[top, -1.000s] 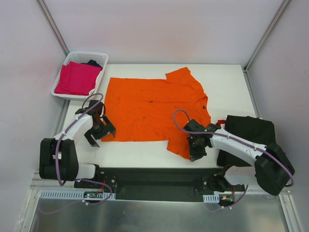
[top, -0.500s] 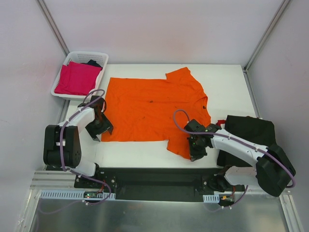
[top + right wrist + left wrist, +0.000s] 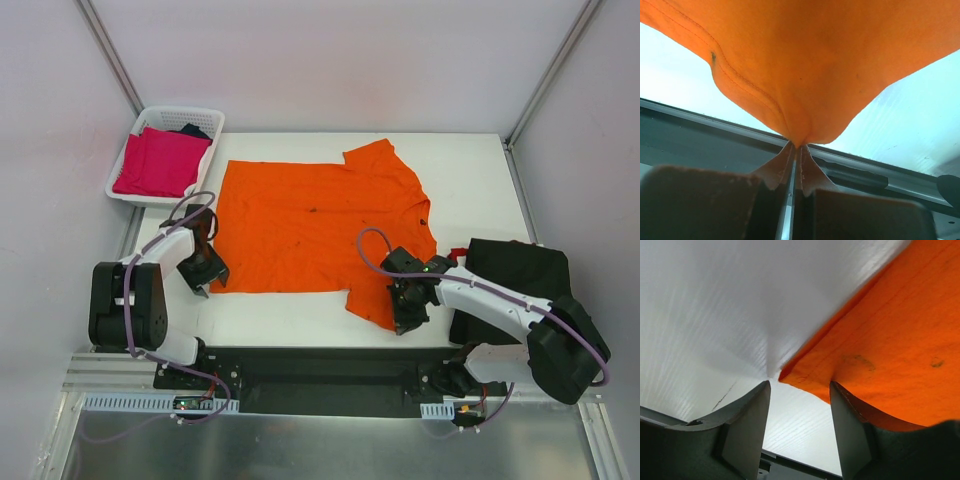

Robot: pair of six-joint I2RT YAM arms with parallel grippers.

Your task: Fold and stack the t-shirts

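Note:
The bright orange t-shirt (image 3: 318, 222) lies spread flat on the white table (image 3: 470, 180). My left gripper (image 3: 207, 273) is open at the shirt's near left hem corner. In the left wrist view that corner (image 3: 805, 376) lies just ahead of the open jaws, the cloth running under the right finger (image 3: 852, 432). My right gripper (image 3: 408, 317) is shut on the shirt's near sleeve; in the right wrist view the orange cloth (image 3: 805, 75) is pinched at the fingertips (image 3: 799, 161). A folded black t-shirt (image 3: 512, 285) lies at the right. A magenta-pink t-shirt (image 3: 158, 162) lies in the basket.
The white lattice basket (image 3: 200, 117) stands at the back left, with a dark garment (image 3: 193, 131) behind the pink one. The table's near edge and a black rail (image 3: 320, 365) run just below both grippers. Grey walls close in both sides.
My left gripper has partly closed at the shirt's near left hem corner. My right gripper has stayed shut on the sleeve.

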